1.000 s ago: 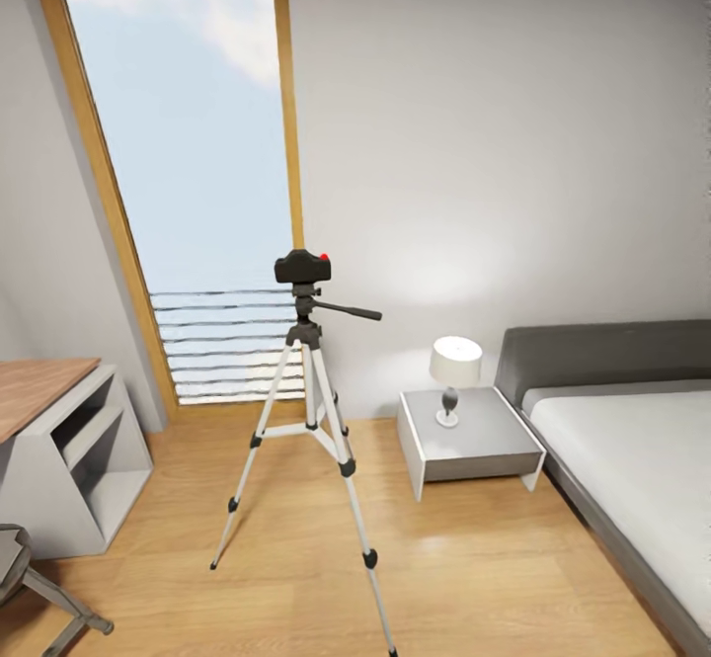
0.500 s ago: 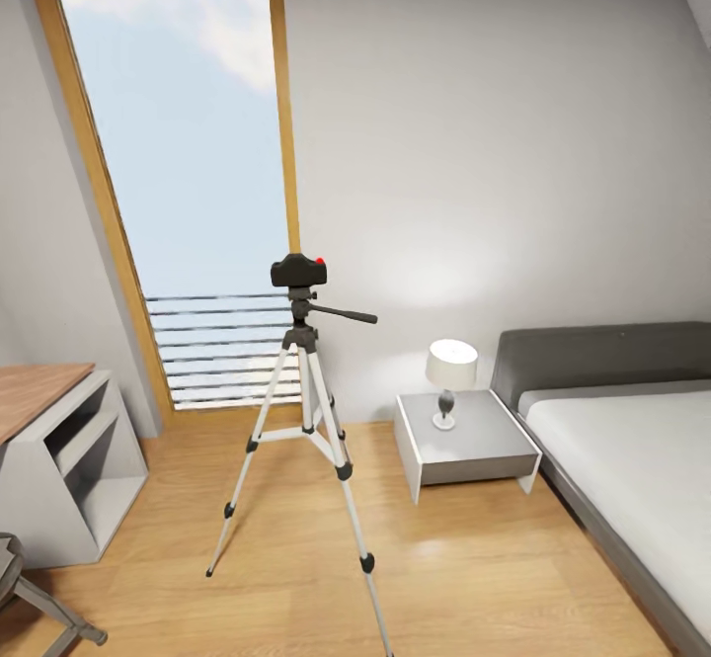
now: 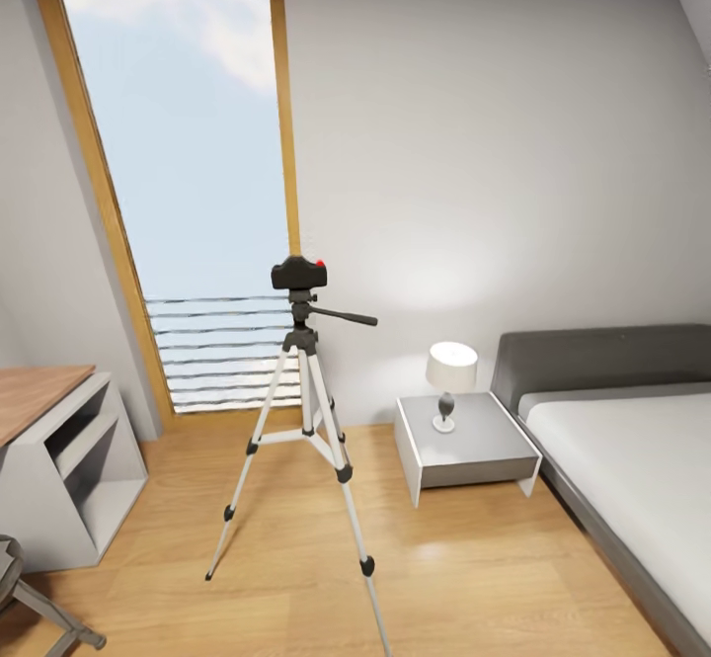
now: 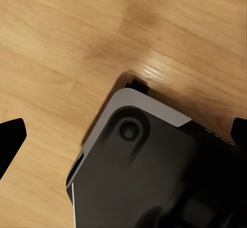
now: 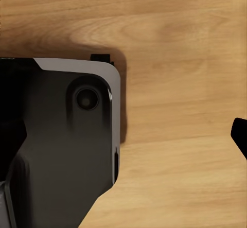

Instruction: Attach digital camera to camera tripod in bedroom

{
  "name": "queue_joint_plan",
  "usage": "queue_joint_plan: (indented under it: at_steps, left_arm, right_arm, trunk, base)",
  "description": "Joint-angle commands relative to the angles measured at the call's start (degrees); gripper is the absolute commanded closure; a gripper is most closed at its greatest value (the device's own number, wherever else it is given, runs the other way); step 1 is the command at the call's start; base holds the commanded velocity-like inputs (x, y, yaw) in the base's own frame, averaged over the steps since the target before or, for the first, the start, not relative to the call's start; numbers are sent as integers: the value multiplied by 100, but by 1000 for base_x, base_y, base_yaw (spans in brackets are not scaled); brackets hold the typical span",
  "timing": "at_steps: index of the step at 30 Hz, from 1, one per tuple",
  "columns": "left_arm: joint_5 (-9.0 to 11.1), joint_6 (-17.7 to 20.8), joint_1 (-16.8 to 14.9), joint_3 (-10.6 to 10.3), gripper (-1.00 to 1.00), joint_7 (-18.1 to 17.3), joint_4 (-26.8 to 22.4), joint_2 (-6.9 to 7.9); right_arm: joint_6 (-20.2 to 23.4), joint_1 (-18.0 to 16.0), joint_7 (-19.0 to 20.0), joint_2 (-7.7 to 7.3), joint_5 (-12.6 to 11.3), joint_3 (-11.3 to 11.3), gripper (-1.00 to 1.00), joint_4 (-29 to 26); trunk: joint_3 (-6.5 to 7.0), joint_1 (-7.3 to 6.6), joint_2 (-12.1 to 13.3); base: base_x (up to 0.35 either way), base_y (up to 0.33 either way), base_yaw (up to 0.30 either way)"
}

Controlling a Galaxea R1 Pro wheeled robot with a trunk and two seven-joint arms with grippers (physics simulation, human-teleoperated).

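Grippers spread wide, empty, above wood floor; digital camera tops camera tripod.

A white lamp stands on a grey nightstand beside the bed.

home bedroom: bed, nightstand with lamp, wood floor

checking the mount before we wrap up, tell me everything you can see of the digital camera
The digital camera is a small black boxy body with a red button on its top right. It sits level on the dark grey head of the camera tripod, above the pan handle that sticks out to the right. It stands before the tall window's lower corner. Nothing else touches it. Its lens and finer details are too small to make out.
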Motion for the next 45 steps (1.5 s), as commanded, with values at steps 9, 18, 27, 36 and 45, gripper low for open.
queue_joint_plan:
  at_steps: [9,18,27,36,45]
  left_arm:
    - [-16,20,1,35,-100,18,-8,-1]
    - [-15,20,1,35,-100,18,-8,-1]
    - [-15,20,1,35,-100,18,-8,-1]
    - [-16,20,1,35,-100,18,-8,-1]
    - [-16,20,1,35,-100,18,-8,-1]
  right_arm:
    - [-7,-6,23,0,-47,47,-100,14]
    - [-6,-6,23,-6,-46,47,-100,14]
    - [-6,-6,24,-13,-40,49,-100,14]
    - [23,-6,53,-33,-37,55,-100,14]
    - [20,-6,41,-43,-37,56,-100,14]
  trunk:
    - [75,2,-3]
    - [113,2,-3]
    - [119,2,-3]
    - [120,2,-3]
    - [120,2,-3]
  base:
    - [0,0,0]
    - [0,0,0]
    - [0,0,0]
    - [0,0,0]
    - [0,0,0]
